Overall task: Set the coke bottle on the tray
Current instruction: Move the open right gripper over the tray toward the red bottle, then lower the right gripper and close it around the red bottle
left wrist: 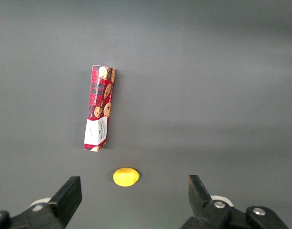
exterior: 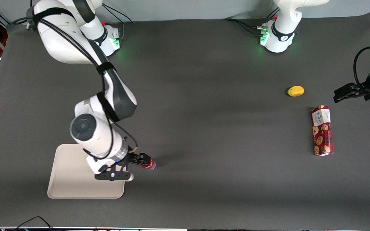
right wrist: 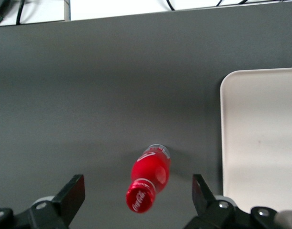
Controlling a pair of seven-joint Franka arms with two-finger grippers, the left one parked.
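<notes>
Coke bottle (right wrist: 149, 179) stands between the spread end effector (right wrist: 136, 200) fingers, ungrasped; tray (right wrist: 260, 143) beside, placement pending

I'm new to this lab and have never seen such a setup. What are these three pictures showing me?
Two robot arms stand at a dark table. One picture looks at them from the front; the two others come from cameras on their wrists. The working arm's gripper hangs open above a small red coke bottle, holding nothing. The bottle stands on the table just beside a beige tray, not on it. Toward the parked arm's end lie a cookie box and a small yellow object.
</notes>
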